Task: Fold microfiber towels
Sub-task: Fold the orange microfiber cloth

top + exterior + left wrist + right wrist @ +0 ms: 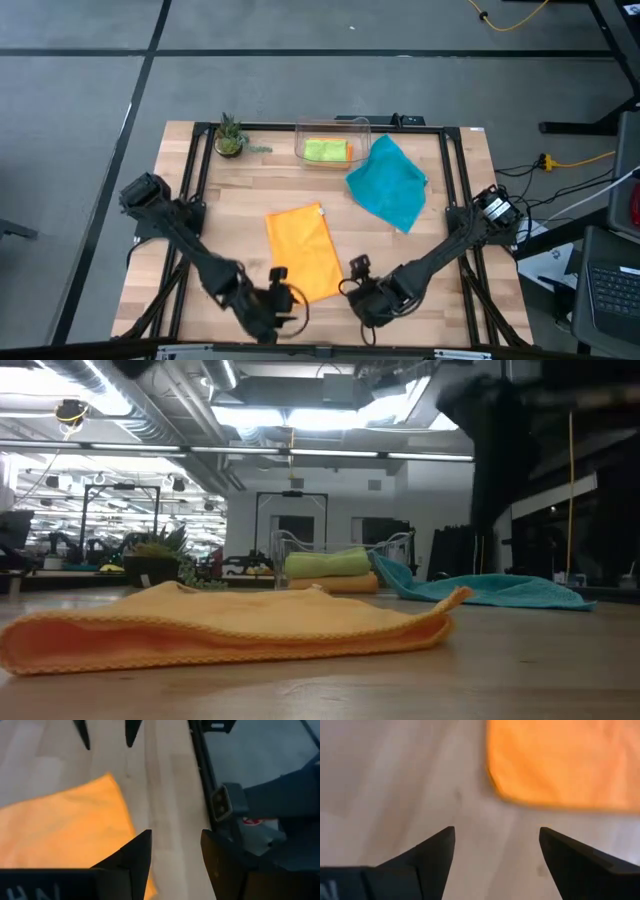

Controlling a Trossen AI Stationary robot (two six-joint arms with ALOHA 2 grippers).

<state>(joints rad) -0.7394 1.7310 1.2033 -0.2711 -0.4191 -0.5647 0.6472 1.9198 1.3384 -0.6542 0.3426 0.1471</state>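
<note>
My left hand (283, 300) is open near the tabletop's (240, 200) front edge, beside the folded orange towel (304, 250). My right hand (355, 283) is open on its other side. The teal towel (389, 183) lies toward the back right. The green towel (323, 150) sits in the bin (360, 128).

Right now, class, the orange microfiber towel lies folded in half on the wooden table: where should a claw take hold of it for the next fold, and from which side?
Probably pinch a corner of the orange microfiber towel at its short near edge, coming from the table's front. The towel lies flat and long, and both open claws, left claw and right claw, flank that end.
</note>
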